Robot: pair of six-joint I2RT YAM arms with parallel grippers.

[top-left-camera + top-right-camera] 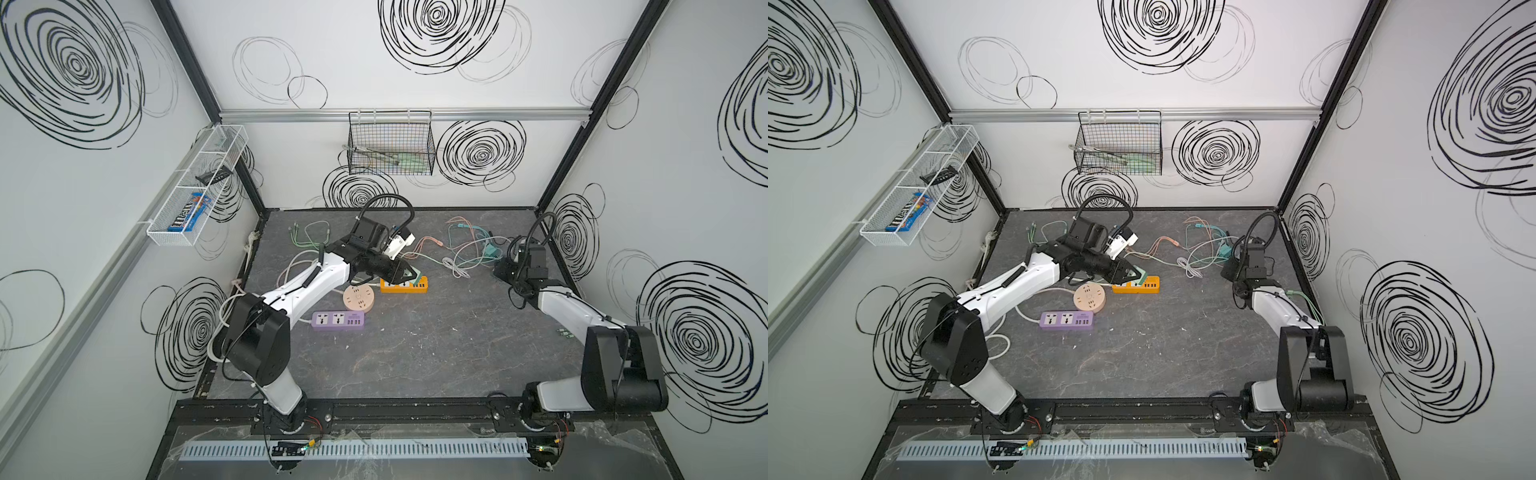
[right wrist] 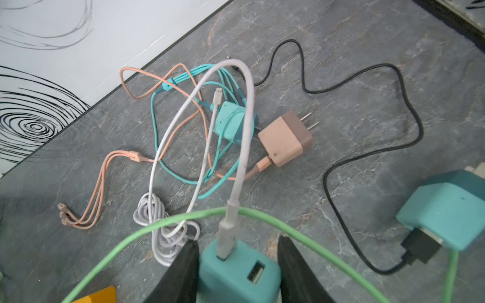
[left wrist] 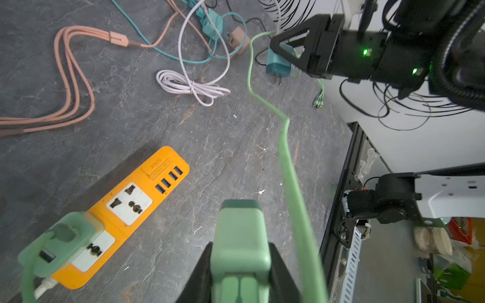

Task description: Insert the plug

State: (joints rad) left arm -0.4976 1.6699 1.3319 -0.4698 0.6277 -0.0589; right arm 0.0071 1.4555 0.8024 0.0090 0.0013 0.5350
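Nearest the desk's front edge, on your left, lies a purple power strip, with a round beige socket hub just behind it. Behind those, left of the desk's middle, your left gripper pinches a pale green charger plug tight between its jaws, poised close to the orange power strip (a matching green plug sits on its end socket; the next socket shows bare). A green cable runs past toward the right arm. Farther back, near the back right corner, your right gripper presses both flanks of a teal USB charger with a white cable plugged in. A tangle lies just beyond, with a tan charger and peach leads.
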